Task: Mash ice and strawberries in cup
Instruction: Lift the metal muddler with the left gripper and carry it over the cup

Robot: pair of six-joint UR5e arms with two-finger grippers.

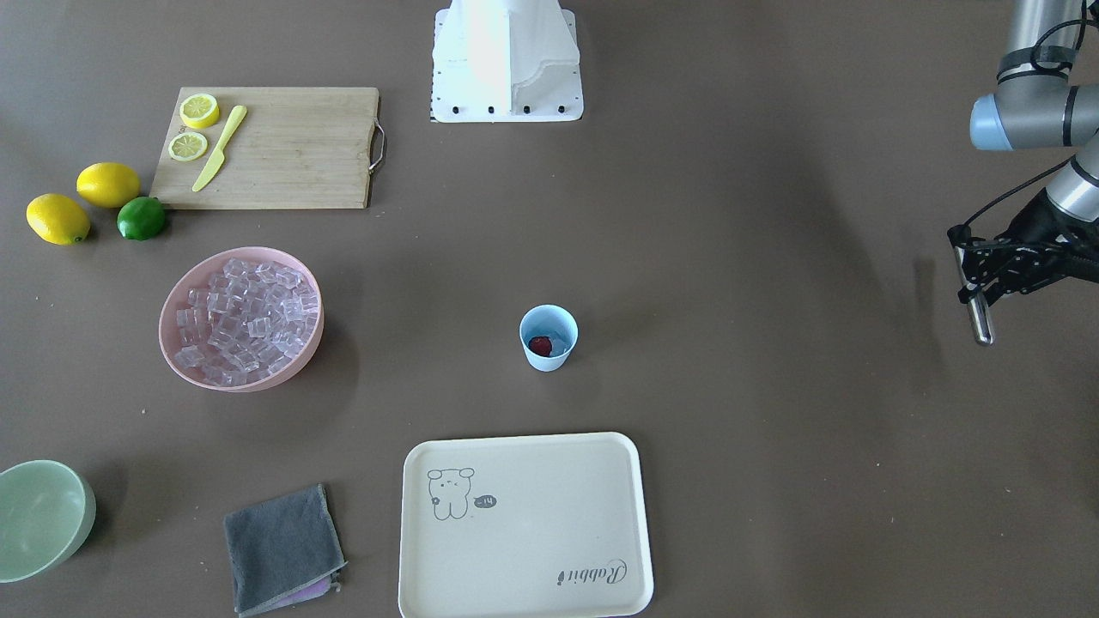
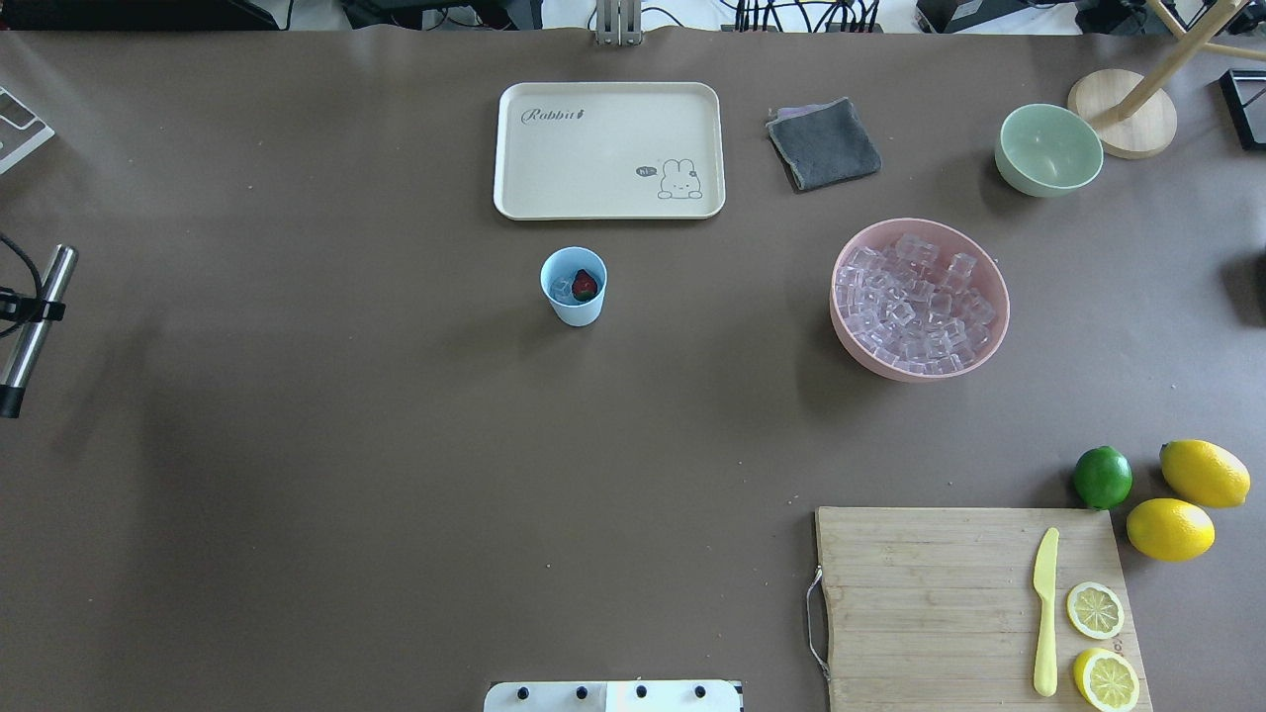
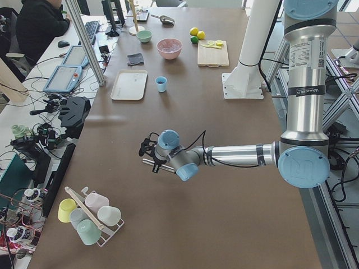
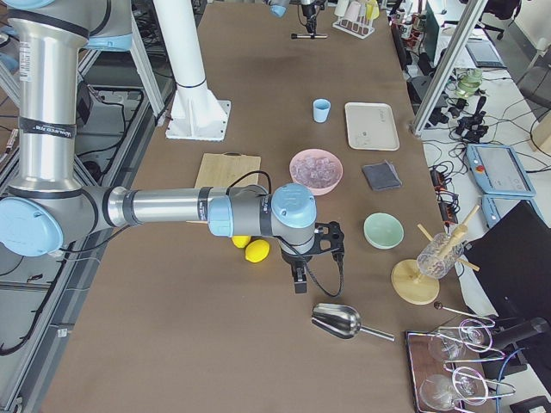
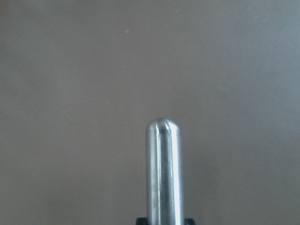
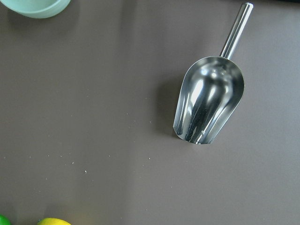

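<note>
The light-blue cup [image 1: 547, 360] stands mid-table, also in the overhead view [image 2: 574, 311]. Inside it lie one red strawberry [image 1: 540, 345] and a few clear ice cubes [image 2: 562, 289]. Many more ice cubes [image 1: 245, 319] fill a pink bowl [image 1: 172, 343]. My left gripper [image 1: 974, 279] is far off to the cup's side, shut on a steel rod [image 1: 980, 319] that also fills the left wrist view [image 5: 163, 173]. My right gripper [image 4: 298, 274] hovers above the table beyond the lemons; it is wide open.
A steel scoop [image 6: 208, 101] lies on the table under the right wrist. A cream tray [image 1: 524, 601], grey cloth [image 1: 279, 545] and pale-green bowl [image 1: 39, 519] sit across from the robot. A cutting board [image 1: 292, 146] holds lemon slices and a yellow knife; lemons and a lime [image 1: 141, 218] lie beside it.
</note>
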